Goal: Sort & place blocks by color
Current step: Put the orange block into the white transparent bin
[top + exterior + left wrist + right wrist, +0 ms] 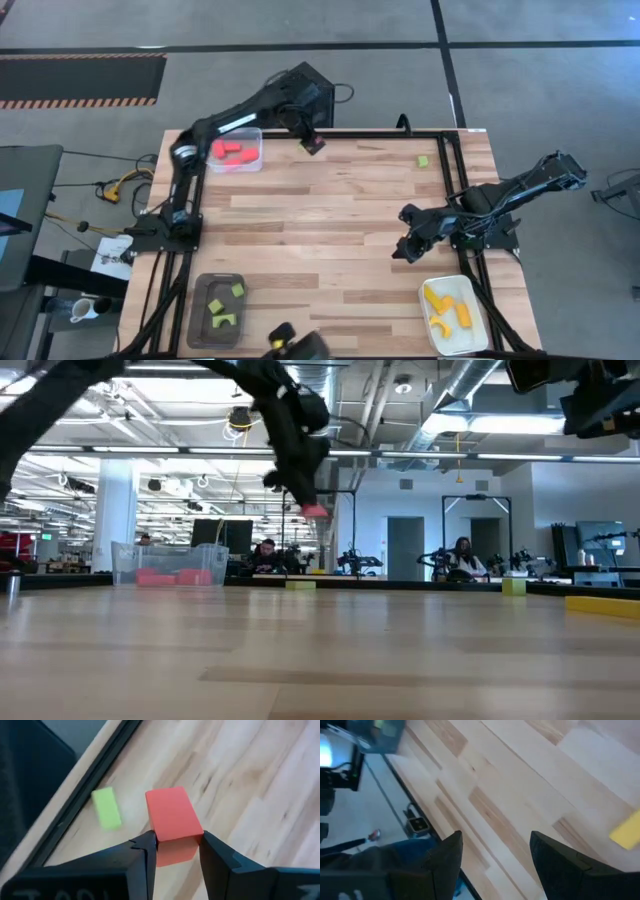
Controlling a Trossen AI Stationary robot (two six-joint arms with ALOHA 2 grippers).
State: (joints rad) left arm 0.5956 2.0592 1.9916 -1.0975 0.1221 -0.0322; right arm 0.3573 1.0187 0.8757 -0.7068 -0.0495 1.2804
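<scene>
Holding a red block (172, 820) clenched between its fingers, your left gripper (313, 143) hangs above the table's far edge, just beside the clear tray (258, 160) of red pieces. Grip looks shallow: only the block's near end is pinched, so a quick swing could twist it loose short of the tray. One green block (423, 160) sits near the far right corner. Your right gripper (409, 246), released, waits by the white tray (478, 340).

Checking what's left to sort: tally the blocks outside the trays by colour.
Red block: 1, held in the left gripper
Green blocks: 2, on the table
Yellow block: 1, on the table
Total: 4
</scene>
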